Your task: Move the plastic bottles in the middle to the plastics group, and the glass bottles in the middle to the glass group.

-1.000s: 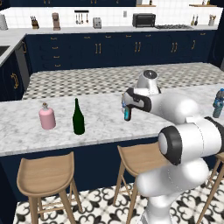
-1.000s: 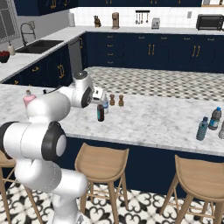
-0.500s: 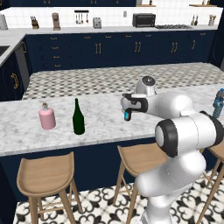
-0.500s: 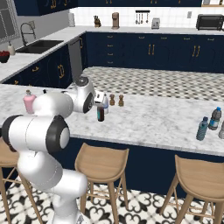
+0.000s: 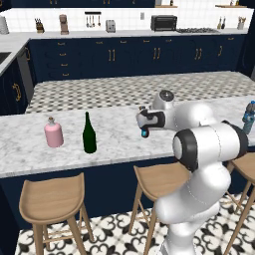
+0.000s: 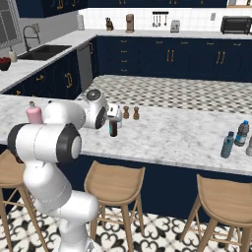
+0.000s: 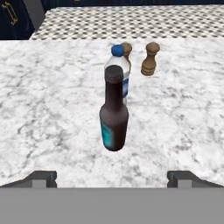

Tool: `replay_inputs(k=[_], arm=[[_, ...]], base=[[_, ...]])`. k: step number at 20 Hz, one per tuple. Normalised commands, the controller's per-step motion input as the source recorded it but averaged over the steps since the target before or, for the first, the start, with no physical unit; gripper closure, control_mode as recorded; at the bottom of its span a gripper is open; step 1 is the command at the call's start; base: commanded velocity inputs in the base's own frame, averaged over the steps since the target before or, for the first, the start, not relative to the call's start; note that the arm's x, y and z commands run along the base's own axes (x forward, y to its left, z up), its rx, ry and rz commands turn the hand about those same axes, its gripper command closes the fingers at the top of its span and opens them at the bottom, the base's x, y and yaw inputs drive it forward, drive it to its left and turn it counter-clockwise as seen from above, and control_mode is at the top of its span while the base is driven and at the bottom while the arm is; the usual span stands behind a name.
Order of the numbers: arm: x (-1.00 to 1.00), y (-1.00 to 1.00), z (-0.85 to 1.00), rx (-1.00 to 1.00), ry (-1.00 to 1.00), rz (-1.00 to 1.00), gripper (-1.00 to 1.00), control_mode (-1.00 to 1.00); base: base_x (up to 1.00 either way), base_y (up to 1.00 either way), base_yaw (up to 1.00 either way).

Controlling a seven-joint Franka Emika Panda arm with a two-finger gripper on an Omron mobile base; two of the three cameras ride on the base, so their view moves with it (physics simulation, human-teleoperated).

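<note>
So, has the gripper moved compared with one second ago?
Yes. In the left base view the gripper has moved down, closer to the dark glass bottle. It stands open, facing the dark glass bottle.

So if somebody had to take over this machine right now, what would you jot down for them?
Tool: open, empty, facing the dark glass bottle.
Clear plastic bottle stands just behind it, mid-counter, by two brown shakers.
Glass group, pink bottle and green wine bottle, is at the left end; plastic bottles at the right end.
Done: nothing moved yet.
Left: grip the dark bottle, carry it left; then the plastics right.
</note>
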Motion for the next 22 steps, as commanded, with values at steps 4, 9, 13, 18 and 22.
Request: replay_inputs(k=[4,9,13,18,22], arm=[[0.36,0.00,-0.03,0.00,-0.03,0.00,-1.00,-1.00],[0.33,0.00,-0.22,0.00,0.00,0.00,-1.00,-1.00],[0.16,0.00,-0.18,0.00,0.00,0.00,-1.00,-1.00],[0.12,0.00,-0.18,0.00,0.00,0.00,-1.00,-1.00],[0.18,0.00,-0.18,0.00,0.00,0.00,-1.00,-1.00]], base=[[0.00,0.00,0.00],[0.00,0.00,0.00],[0.00,0.00,0.00],[0.00,0.00,0.00],[0.00,0.00,0.00]])
